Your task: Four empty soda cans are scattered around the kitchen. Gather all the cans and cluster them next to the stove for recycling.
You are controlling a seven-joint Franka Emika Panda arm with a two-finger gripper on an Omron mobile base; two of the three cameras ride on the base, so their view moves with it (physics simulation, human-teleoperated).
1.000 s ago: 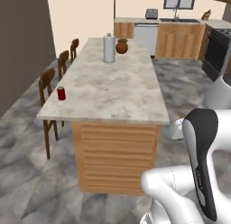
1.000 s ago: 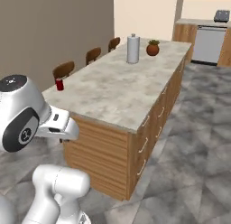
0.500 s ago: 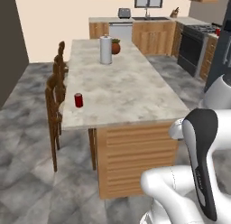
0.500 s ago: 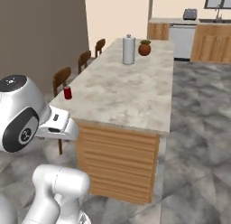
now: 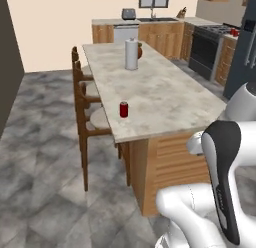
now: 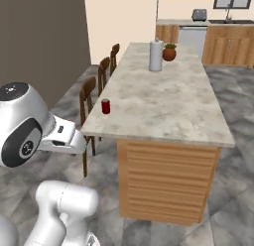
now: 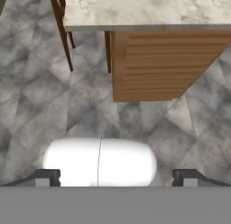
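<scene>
The long marble counter [image 5: 165,92] is stretching away toward the dishwasher at the far wall. Three wooden chairs [image 5: 86,109] are lining its left edge. One tall grey-white cylinder [image 5: 131,54] is standing near the far end. One red soda can [image 5: 124,109] is sitting upright by the near left corner, well apart from the gripper [image 7: 115,177], whose jaws are spreading wide over the floor.

A small red soda can [image 6: 105,106] stands upright near the left edge of the long marble-topped wooden island worktop [image 6: 163,98]. Far along it, a tall grey-white cylinder [image 6: 156,55] stands just beside a round brown pot with a green plant [image 6: 169,52]. Dark wooden chairs [image 6: 101,76] line the left side.
</scene>
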